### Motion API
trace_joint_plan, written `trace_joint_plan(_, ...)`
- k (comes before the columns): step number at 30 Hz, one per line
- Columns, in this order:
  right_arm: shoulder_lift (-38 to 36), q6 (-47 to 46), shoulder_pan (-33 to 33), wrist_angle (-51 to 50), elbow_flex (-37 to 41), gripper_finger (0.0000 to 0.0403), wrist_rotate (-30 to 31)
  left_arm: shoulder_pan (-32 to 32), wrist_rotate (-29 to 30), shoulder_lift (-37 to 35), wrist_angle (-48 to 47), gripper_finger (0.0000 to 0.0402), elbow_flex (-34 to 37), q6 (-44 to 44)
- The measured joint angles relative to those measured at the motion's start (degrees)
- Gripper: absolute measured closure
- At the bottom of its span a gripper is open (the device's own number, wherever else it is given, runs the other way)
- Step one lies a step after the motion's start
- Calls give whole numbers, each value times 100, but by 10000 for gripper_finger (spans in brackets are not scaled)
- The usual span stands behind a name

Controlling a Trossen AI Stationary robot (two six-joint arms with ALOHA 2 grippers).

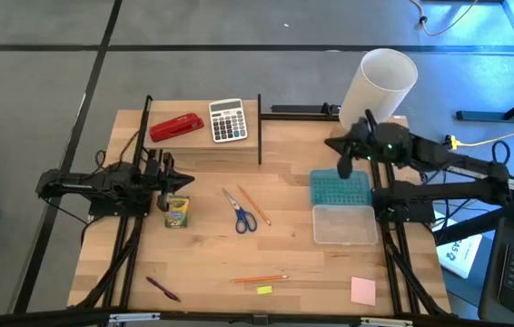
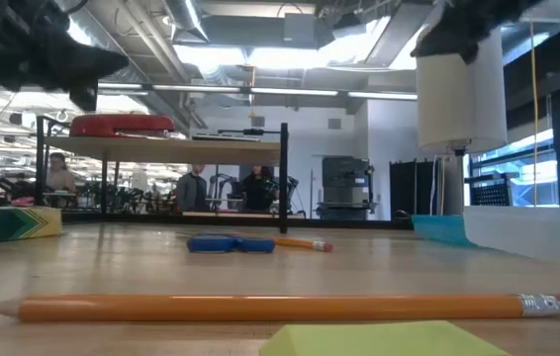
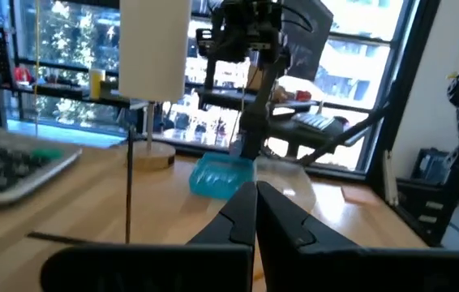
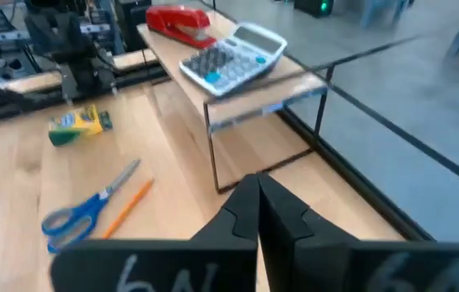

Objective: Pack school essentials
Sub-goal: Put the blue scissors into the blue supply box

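I'm looking at a pale wood table [image 1: 293,245] on a grey floor, with an open workshop behind it where a few people stand far off. Along the near edge lie the pen [image 1: 163,289], one pencil [image 1: 259,279], the yellow piece [image 1: 264,290] and the pink pad [image 1: 362,291]. Mid-table sit the crayon box [image 1: 177,211], then the scissors [image 1: 240,213] with a second pencil [image 1: 254,206] just beside them. To the right I see a clear lid [image 1: 344,224] and, touching it behind, a teal tray [image 1: 340,189]. At the back, a small shelf [image 1: 204,136] carries the stapler [image 1: 176,126] and calculator [image 1: 228,120]; a white cylinder [image 1: 379,84] stands at the far right. My left gripper [image 1: 177,182] hovers just behind the crayon box, fingers pressed together, empty. My right gripper [image 1: 344,163] hangs at the tray's far edge, fingers likewise closed on nothing.
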State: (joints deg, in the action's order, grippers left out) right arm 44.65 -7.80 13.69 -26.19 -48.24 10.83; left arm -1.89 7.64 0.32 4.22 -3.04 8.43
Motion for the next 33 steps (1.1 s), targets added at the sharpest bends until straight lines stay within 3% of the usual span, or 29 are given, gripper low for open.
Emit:
trace_joint_plan(8, 820, -160, 0, -954, -1227, 402, -210, 0, 129, 718, -1470, 401, -1552, 86)
trace_joint_plan(17, 1630, -499, -108, -2526, -2421, 403, -830, -2, 376, 2763, -3780, 401, -3753, 510)
trace_joint_plan(26, 2492, -1006, -726, -3608, -2872, 403, -1197, -273, 308, 4462, -5987, 401, -5406, 2087)
trace_joint_plan(33, 2899, -1313, -1053, -3589, -2934, 403, -1387, -847, -168, 5260, -7038, 401, -5898, 4604)
